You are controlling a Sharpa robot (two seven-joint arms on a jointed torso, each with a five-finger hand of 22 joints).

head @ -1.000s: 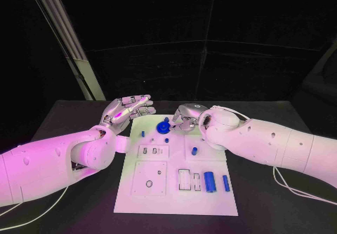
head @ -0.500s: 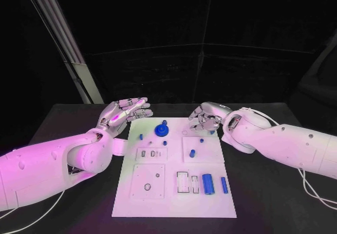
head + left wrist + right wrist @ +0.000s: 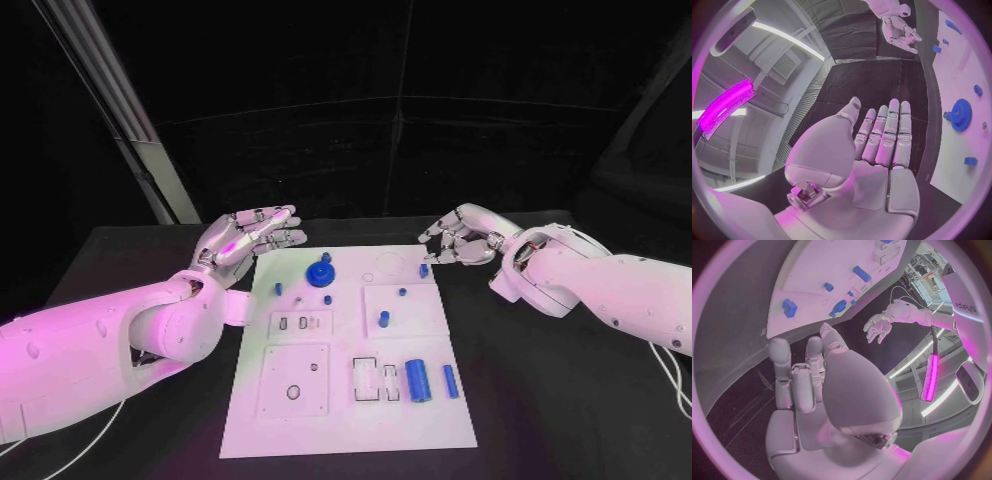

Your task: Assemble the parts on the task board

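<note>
Since one second ago, right hand has withdrawn from over the far middle of the task board to a position past its far right corner, above the black table; the whole head view has also shifted, so the camera moved. Left hand remains raised at the board's far left corner.

Left hand: held on edge, thumb up, fingers extended and slightly apart, holding nothing, clear of the board.

Task board contents, left to right: a small blue part at the far left; a blue gear standing just right of it; a short blue peg near the middle; a small blue block at the far right edge; a thick blue cylinder and a thinner blue bar lying side by side at the near right, beside empty rectangular recesses.

Right hand: fingers loosely curled, apart, nothing in its grasp, not touching the board.
</note>
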